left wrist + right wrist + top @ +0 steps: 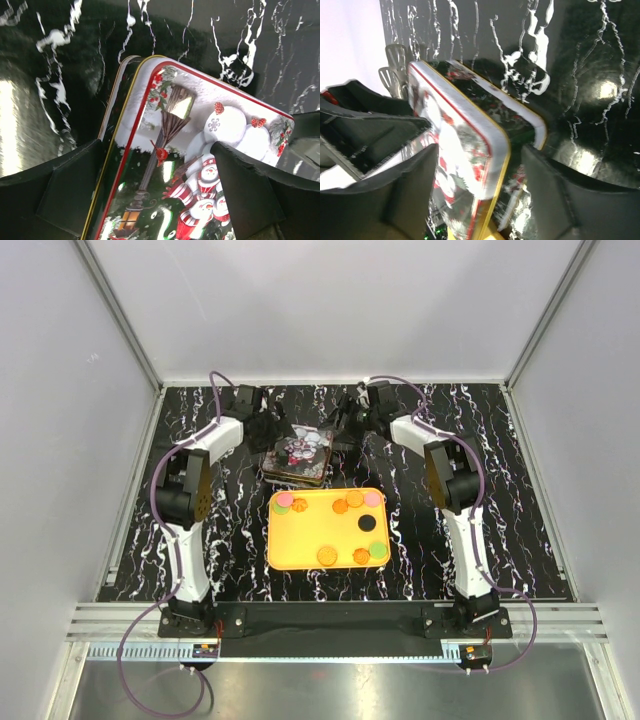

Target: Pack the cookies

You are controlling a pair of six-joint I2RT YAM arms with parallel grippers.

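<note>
Round cookies (326, 556) are lying flat on a yellow tray (300, 540); left gripper (155, 147) and right gripper (479, 150), unclenched, are straddling a snowman-printed tin (297, 455).

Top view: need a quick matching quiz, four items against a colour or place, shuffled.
Items:
1. tray
2. tin
3. black cookie
4. table

Matches:
A. black with white veins
B. yellow
C. on the tray's right half
D. just beyond the tray's far edge, snowman lid on

Pairs: 1-B, 2-D, 3-C, 4-A
</note>
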